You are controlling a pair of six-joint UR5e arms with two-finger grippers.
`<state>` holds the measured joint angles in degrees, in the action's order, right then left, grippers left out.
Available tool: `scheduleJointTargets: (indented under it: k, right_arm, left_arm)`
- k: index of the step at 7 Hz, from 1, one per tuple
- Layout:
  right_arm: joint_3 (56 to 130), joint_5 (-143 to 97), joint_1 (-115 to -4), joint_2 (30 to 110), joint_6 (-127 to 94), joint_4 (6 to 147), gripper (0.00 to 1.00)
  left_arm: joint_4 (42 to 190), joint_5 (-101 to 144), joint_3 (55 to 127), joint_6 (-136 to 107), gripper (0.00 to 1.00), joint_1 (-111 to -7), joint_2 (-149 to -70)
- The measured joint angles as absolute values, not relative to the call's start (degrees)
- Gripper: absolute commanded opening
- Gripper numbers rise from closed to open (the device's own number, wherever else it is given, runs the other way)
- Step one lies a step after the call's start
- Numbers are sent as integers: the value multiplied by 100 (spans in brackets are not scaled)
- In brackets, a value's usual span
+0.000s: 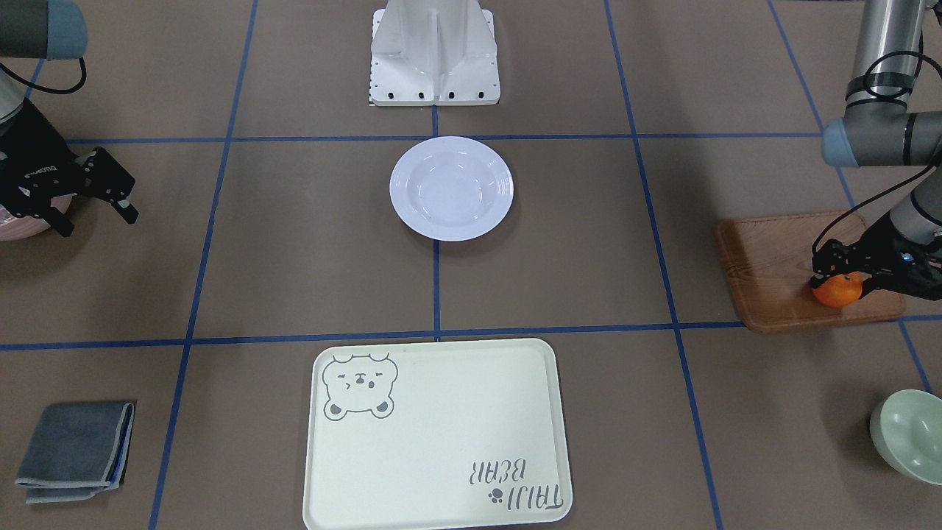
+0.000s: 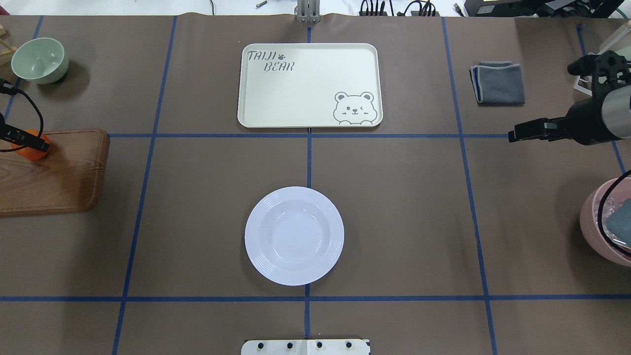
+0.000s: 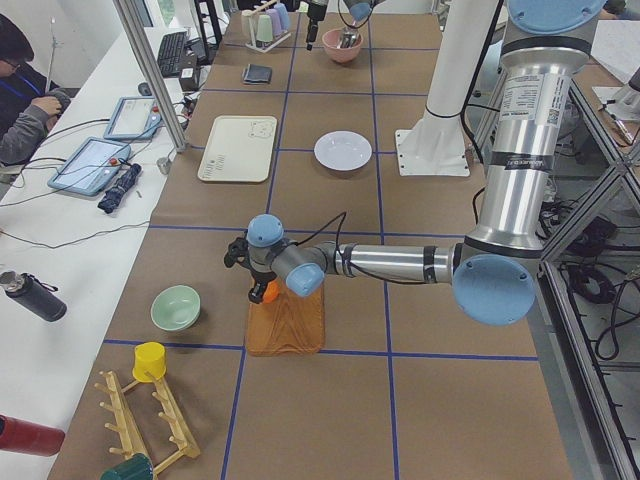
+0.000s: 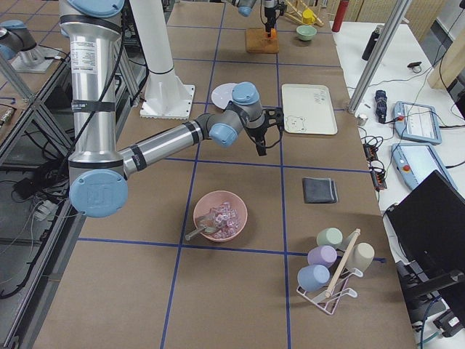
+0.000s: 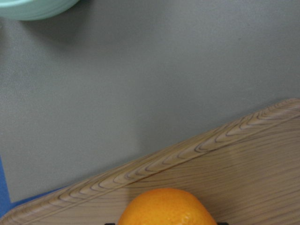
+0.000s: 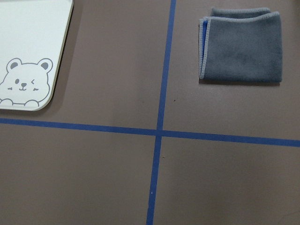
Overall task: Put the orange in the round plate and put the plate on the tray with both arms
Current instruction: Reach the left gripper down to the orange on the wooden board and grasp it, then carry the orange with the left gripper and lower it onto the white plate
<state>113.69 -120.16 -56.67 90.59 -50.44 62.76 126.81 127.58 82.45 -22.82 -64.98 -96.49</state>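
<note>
Forearm of the left arm (image 3: pixel 400 265) stretched low & near-level over the wooden board (image 1: pixel 773 272), wrist bent down. The left gripper (image 1: pixel 841 283) straddled the orange (image 1: pixel 837 296), which sat near the board's edge (fingers either side; couldn't tell if they pinched it). The round plate (image 2: pixel 294 235) sat rim-up at table centre, apart from the tray (image 2: pixel 315 84), whose long axis ran across the table. The right gripper (image 1: pixel 99 219) hung by the pink bowl (image 2: pixel 599 222), fingers spread, pointing twd centre.
</note>
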Motion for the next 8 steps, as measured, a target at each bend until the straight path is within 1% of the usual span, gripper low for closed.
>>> scheduleJointTargets:
  k: [2,3,4,5,6,7,8]
  right_arm:
    - [11372,-12022,-5621,9030,-5157,6262,100]
    - [11373,-12010,-5595,8984,-5348,6259,98]
    - [11376,-11933,-5538,8909,-5655,6256,98]
    - [11379,-11777,-5419,8811,-6191,6212,98]
    - [11384,-11566,-5257,8711,-6934,6104,99]
    - [11387,-11380,-5103,8626,-7556,6015,100]
    - [11389,-11264,-4986,8561,-7930,5965,100]
  left_arm:
    - [11424,12707,9432,-3173,0,-6458,-9907]
    - [10625,12511,10043,-3778,0,-6235,-10206]
    - [9849,12230,10440,-4523,0,-5780,-10709]
    - [9138,11847,10597,-5365,0,-5156,-11389]
    - [8598,11428,10604,-6146,0,-4517,-12006]
    - [8311,11074,10520,-6806,0,-3990,-12438]
    - [8202,10708,10267,-7415,0,-3475,-12829]
